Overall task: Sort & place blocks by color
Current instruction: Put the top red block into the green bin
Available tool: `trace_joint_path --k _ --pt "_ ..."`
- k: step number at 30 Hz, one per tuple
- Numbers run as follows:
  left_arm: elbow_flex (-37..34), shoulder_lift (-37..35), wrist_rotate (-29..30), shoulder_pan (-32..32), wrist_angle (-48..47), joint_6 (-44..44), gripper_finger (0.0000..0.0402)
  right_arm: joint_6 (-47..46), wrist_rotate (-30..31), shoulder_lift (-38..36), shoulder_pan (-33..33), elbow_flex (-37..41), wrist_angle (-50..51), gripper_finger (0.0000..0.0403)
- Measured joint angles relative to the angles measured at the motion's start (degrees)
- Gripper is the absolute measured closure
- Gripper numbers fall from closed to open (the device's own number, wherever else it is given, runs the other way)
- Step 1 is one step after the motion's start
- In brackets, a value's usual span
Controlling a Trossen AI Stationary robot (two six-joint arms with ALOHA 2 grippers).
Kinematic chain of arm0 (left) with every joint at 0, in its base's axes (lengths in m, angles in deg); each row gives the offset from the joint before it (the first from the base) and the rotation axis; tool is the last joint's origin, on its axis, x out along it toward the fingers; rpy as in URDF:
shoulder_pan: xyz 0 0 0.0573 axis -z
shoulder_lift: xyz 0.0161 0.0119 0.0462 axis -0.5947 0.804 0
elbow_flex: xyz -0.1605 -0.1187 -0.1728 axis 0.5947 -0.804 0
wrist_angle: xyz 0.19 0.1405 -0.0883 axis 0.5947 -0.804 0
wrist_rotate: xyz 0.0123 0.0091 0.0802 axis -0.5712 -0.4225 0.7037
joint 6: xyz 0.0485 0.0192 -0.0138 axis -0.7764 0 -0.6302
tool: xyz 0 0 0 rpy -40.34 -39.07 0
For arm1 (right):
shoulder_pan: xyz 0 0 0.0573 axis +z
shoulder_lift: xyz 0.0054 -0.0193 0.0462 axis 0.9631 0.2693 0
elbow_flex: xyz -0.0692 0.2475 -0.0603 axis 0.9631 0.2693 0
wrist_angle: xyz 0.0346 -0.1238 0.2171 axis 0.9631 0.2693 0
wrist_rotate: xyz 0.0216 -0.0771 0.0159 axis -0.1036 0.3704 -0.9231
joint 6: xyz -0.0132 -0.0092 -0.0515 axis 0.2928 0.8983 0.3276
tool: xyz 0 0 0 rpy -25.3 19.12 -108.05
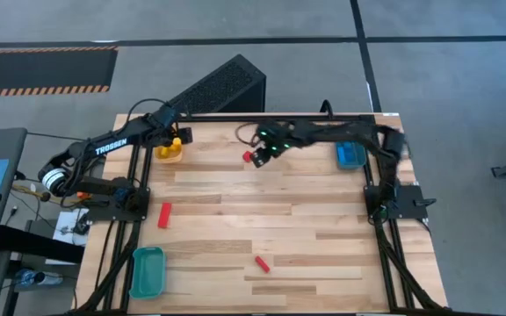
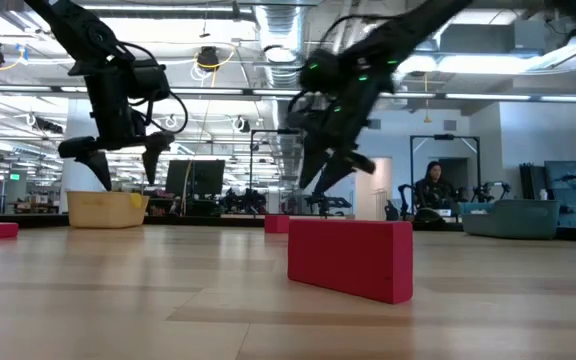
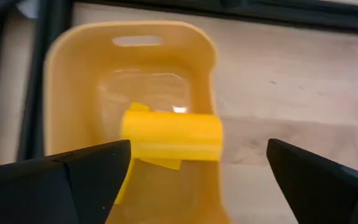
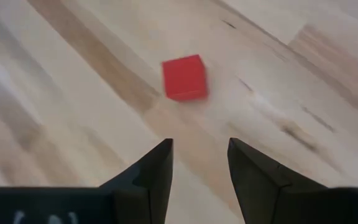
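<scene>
My left gripper [image 3: 194,171] is open above the yellow tray [image 1: 169,151] at the table's far left. A yellow bar [image 3: 171,137] shows between and beyond its fingers, over the tray's inside and above another yellow piece [image 3: 165,163]. Whether the bar rests or falls, I cannot tell. My right gripper [image 4: 199,163] is open, reaching to the far middle of the table, well above the wood. A red cube [image 4: 184,77] lies on the table ahead of its fingertips, untouched. Two red bars [image 1: 164,214] [image 1: 262,262] lie flat on the table nearer the front.
A blue tray [image 1: 350,155] sits at the far right, under the right arm. A teal tray [image 1: 147,270] sits at the near left corner. A black box [image 1: 222,88] stands beyond the far edge. Bare wood lies across the middle and near right.
</scene>
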Motion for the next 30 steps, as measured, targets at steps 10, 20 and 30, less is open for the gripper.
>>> trace_joint_path --k 10,20,30 --pt "0.0 -0.2 -5.0 0.0 1.8 -5.0 0.0026 11.1 -2.2 22.8 -0.4 -36.6 33.5 0.0199" --pt "0.0 -0.2 -4.9 0.0 2.5 -7.3 0.0026 13.2 -3.3 36.7 -0.4 -57.6 49.9 0.0210" --pt "0.0 -0.2 -7.5 0.0 3.7 -8.2 0.0026 13.7 -0.5 38.2 1.3 -61.6 52.5 0.0214"
